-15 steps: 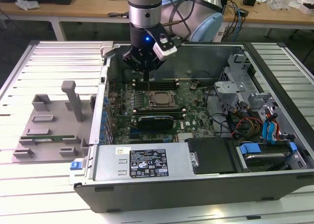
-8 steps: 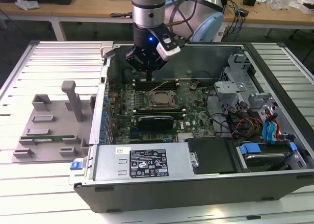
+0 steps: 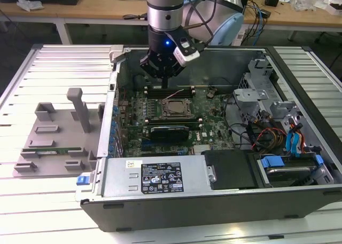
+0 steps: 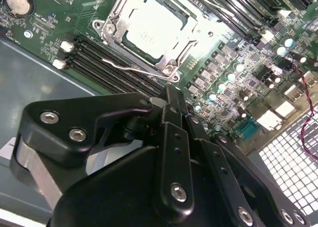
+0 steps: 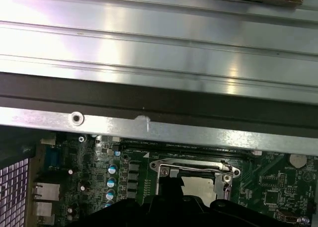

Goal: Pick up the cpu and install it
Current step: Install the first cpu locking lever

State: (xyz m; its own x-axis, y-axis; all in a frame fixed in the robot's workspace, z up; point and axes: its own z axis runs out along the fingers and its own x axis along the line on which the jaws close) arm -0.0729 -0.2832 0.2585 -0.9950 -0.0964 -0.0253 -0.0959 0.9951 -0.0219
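1. The cpu [image 3: 175,108], a small flat square chip with a silver-grey metal top, lies in the black socket frame on the green motherboard [image 3: 214,127] in the exterior view, below and just in front of the black claw [image 3: 163,73], which hangs over the open grey computer case [image 3: 160,180] and carries nothing.
2. In the second wrist view the cpu [image 4: 149,31] sits flat inside the shiny metal socket frame [image 4: 171,68], just beyond the claw [image 4: 171,95]; its fingers look drawn narrow together with nothing between them.
3. In the first wrist view the cpu [image 5: 196,187] peeks past the claw body, apart from it. The chip looks seated; doing this well means checking it lies level in the frame, with any descent kept straight and gentle.
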